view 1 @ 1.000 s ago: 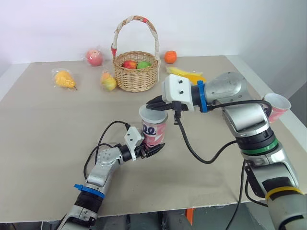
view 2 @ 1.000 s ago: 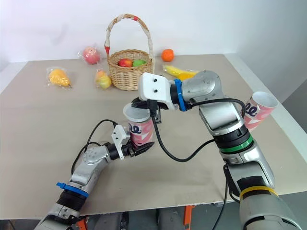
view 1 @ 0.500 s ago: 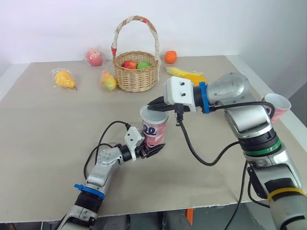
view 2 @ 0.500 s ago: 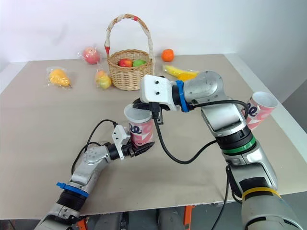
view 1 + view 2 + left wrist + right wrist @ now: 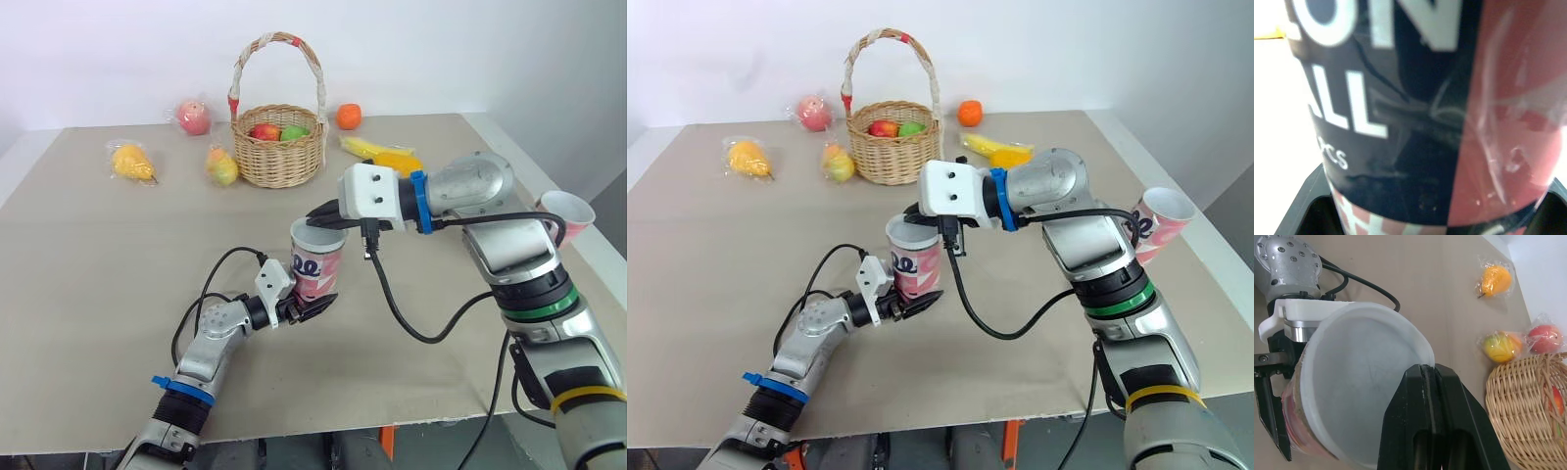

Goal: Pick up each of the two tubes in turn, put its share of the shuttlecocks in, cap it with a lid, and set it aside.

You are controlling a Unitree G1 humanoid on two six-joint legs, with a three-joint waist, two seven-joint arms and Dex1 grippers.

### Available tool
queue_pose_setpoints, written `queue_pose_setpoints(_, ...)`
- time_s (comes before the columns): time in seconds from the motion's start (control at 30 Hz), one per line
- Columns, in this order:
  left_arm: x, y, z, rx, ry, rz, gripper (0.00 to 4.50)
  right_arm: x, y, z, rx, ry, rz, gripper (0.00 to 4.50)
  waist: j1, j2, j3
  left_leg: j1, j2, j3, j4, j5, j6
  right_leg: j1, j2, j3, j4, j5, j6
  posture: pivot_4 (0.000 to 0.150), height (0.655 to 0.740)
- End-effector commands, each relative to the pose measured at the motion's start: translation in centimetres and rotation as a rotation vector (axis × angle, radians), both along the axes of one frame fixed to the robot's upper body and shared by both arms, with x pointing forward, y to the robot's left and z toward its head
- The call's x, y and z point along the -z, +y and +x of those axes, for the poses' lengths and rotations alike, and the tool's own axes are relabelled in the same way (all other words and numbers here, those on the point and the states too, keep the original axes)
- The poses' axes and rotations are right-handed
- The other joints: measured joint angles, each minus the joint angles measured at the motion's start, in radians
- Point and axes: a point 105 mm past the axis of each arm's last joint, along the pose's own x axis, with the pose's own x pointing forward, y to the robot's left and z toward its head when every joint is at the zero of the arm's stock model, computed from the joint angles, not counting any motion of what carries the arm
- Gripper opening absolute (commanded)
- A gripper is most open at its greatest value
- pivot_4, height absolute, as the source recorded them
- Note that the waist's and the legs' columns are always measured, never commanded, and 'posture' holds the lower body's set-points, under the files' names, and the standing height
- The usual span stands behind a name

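— where's the tube you're working on?
— it's in your left jaws. they're clamped on the lower part of the tube (image 5: 315,269), with a black finger on each side of it; the fingers (image 5: 1300,210) show at its edges in the left wrist view. the tube stands upright near the middle of the worktop (image 5: 98,274), in front of the basket (image 5: 279,147). you can't tell from here whether its base touches the worktop.
— and your right side?
— your right jaws are pressed together, with their tips at the far rim of the white lid (image 5: 1361,382), which sits on top of the tube. whether the lid's edge is caught between them, you can't tell.
— the other tube?
— the second tube (image 5: 566,215) is well apart, upright at the right edge of the worktop, capped with a white lid.
— anything else around?
— there's fruit in the basket, a wrapped yellow fruit (image 5: 130,162) far left, and an orange (image 5: 348,116) behind the basket to the right.
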Motion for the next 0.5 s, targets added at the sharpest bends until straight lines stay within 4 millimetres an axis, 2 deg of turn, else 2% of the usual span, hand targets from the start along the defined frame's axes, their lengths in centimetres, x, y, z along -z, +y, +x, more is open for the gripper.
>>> queue_pose_setpoints(0.03,1.4,-0.1,-0.4,0.006,0.049,0.022,3.23,0.5,0.0,0.3,0.015,-0.009,-0.018,0.05,0.0,0.0,0.0,0.0,0.0,0.0,0.0,0.0,0.0,0.0,0.0,0.0,0.0,0.0,0.0,0.15,0.74)
queue_pose_setpoints(0.3,1.4,-0.1,-0.4,0.006,0.052,0.023,3.23,0.8,0.5,0.4,0.016,-0.073,-0.033,0.05,0.0,0.0,0.0,0.001,0.0,0.001,0.0,0.0,0.0,0.0,0.001,0.0,0.0,0.0,0.0,0.15,0.74)
queue_pose_setpoints(0.5,1.5,-0.2,-0.5,0.007,0.054,0.022,3.23,1.9,1.0,-0.2,-0.003,-0.096,-0.061,0.05,0.0,0.001,-0.001,0.001,0.0,0.001,0.0,0.0,0.0,0.0,0.001,0.0,0.0,0.0,-0.001,0.15,0.74)
